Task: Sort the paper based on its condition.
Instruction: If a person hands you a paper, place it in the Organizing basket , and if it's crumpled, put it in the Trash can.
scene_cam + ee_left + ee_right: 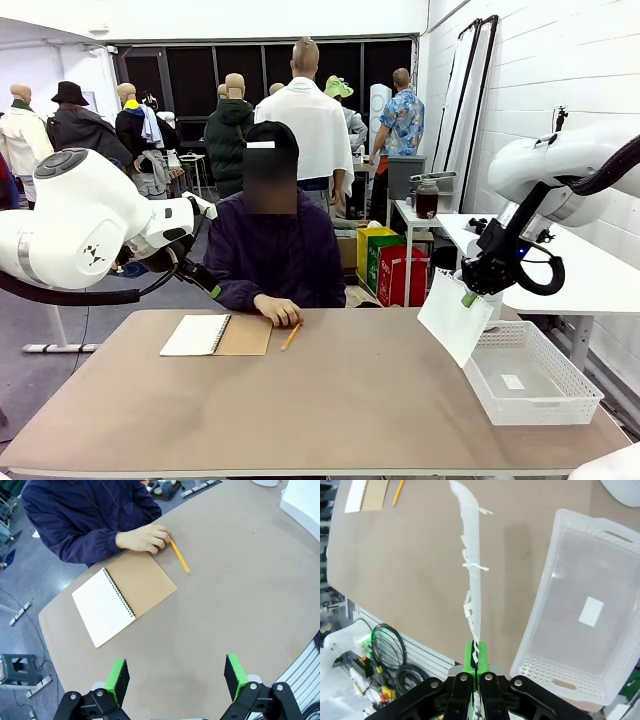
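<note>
I judge the step in hand to be the placing of one sheet. My right gripper [468, 293], pads pressed together, pinches the paper [455, 320] near the middle of its ragged edge, and the sheet hangs above the table [330, 410] just beside the left wall of the basket [480, 385] at the table's right edge. The next move, as I read it, calls for carrying the sheet over that rim and lowering it before parting the pads, and nothing stands in that path. My left gripper [176, 674] hovers spread wide above bare table on the left side, apart from the notebook [125, 597], the pencil [179, 557] and the person's hand [144, 539] near the far edge.
</note>
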`<state>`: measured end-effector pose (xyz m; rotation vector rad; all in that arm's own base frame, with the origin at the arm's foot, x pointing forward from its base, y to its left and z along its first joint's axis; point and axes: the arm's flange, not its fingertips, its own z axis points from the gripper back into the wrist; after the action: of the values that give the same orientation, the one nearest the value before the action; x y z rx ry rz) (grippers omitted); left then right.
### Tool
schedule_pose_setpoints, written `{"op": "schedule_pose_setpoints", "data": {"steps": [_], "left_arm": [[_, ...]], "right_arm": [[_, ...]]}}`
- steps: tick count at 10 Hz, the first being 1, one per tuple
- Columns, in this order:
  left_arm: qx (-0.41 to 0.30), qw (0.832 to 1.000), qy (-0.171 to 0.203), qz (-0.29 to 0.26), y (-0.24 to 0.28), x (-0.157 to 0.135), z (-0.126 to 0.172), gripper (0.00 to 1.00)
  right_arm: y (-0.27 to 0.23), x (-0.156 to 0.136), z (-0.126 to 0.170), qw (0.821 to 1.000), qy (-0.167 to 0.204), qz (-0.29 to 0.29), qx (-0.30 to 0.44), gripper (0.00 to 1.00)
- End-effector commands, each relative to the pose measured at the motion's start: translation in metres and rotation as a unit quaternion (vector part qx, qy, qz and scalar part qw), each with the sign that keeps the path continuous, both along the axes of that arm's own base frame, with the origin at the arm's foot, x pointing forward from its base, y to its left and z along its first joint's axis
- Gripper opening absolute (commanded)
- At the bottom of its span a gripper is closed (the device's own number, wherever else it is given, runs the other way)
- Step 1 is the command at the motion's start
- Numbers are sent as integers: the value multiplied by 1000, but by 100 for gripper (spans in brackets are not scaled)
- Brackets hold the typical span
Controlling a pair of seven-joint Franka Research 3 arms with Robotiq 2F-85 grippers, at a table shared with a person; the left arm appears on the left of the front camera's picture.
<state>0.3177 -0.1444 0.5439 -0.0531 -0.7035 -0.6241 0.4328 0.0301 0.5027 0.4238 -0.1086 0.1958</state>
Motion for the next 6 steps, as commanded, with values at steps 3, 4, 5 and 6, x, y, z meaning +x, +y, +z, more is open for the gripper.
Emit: {"op": "schedule_pose_setpoints", "data": {"steps": [3,4,5,6], "left_arm": [[0,1000,1,-5,1,0,0,100],[0,1000,1,-5,1,0,0,100],[0,1000,1,-5,1,0,0,100],[0,1000,1,-5,1,0,0,100]], "right_arm": [[-39,22,-18,999,0,-52,-8,0],[-47,30,-24,998,2,-57,-9,0],[-55,38,-31,998,0,-61,-16,0],[-61,47,-37,997,5,-70,-18,0]]}}
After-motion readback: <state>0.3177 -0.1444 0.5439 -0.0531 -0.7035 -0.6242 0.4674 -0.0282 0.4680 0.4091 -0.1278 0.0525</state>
